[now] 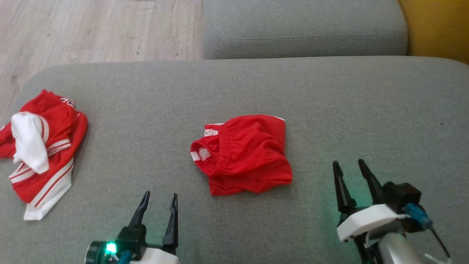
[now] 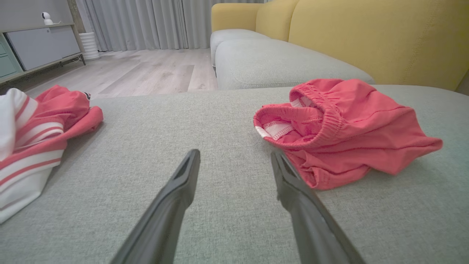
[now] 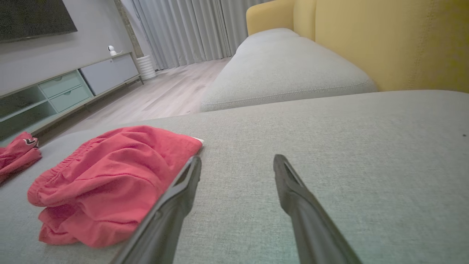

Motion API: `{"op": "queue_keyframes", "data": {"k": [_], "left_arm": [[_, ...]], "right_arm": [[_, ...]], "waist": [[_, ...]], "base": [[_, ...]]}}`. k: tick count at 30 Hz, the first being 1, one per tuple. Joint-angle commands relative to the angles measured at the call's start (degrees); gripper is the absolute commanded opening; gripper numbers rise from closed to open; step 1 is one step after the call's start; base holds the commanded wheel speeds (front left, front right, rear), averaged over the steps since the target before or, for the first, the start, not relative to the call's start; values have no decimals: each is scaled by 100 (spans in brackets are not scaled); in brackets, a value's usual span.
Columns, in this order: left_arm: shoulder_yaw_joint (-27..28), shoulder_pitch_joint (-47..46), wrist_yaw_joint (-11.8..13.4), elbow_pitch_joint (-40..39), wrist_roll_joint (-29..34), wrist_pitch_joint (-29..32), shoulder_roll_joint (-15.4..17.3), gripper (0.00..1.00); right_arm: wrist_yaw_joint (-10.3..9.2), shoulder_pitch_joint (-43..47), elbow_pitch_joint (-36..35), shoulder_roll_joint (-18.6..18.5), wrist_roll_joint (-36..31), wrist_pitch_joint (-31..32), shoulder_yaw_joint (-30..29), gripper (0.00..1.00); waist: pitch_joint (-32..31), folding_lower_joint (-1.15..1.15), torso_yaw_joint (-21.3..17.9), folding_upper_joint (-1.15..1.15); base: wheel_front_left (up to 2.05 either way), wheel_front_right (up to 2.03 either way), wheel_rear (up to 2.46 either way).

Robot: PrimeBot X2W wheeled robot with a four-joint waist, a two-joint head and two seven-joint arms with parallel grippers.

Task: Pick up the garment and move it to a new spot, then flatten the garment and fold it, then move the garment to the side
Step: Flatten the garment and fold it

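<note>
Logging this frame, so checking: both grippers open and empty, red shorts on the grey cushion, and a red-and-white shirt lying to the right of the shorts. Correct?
One thing is wrong: the shirt lies to the left of the shorts, not the right, as the head view shows. The rest holds: left gripper and right gripper are open and empty, and the shorts are on the grey cushion.

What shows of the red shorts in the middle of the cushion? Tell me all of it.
The red shorts look like soft, thin fabric, with a gathered elastic waistband and white trim at the edges. They lie crumpled and loosely doubled over, waistband toward the robot's left, near the middle of the grey sofa cushion, which alone touches them. The left claw and right claw stand open on either side, apart from them.
</note>
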Motion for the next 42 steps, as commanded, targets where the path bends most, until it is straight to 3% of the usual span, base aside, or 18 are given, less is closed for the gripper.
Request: {"op": "queue_keyframes", "data": {"k": [1,9,20,21,23,24,25,26,38,42], "left_arm": [[198,-238,-25,-191,42,-55,-5,100],[44,-285,-73,-86,-6,-55,-29,100],[-69,-372,-18,-56,-147,-55,-33,100],[-77,-375,-8,-69,-158,-55,-33,100],[-96,-376,1,-98,-185,-55,-33,100],[-109,-373,0,-110,-204,-55,-33,100],[-120,-371,-1,-120,-217,-55,-33,100],[-138,-368,12,-141,-242,-55,-33,100],[-149,-363,8,-170,-261,-55,-33,100],[-122,-302,-2,-158,-270,-55,-33,100]], "right_arm": [[-5,-272,-142,9,32,-62,198,100],[-5,-599,400,9,352,-62,1042,100],[-5,-1099,1198,9,490,-62,1204,100],[-5,-1097,1208,9,499,-62,1215,96],[-5,-1082,1196,9,511,-62,1233,78],[-5,-1065,1181,9,514,-62,1245,48],[-5,-1045,1169,9,530,-62,1266,36],[-5,-1002,1141,9,540,-62,1296,0],[-5,-460,343,9,297,-62,1402,0],[-5,-81,476,9,65,-62,1443,0]], "waist": [[39,1,41,0],[291,1,395,0],[472,1,755,0],[481,1,760,0],[496,1,757,0],[498,1,749,0],[499,1,738,0],[496,1,708,0],[415,1,565,0],[350,1,509,0]], "base": [[0,0,0],[0,0,0],[0,0,0],[0,0,0],[0,0,0],[0,0,0],[0,0,0],[0,0,0],[0,0,0],[0,0,0]]}}
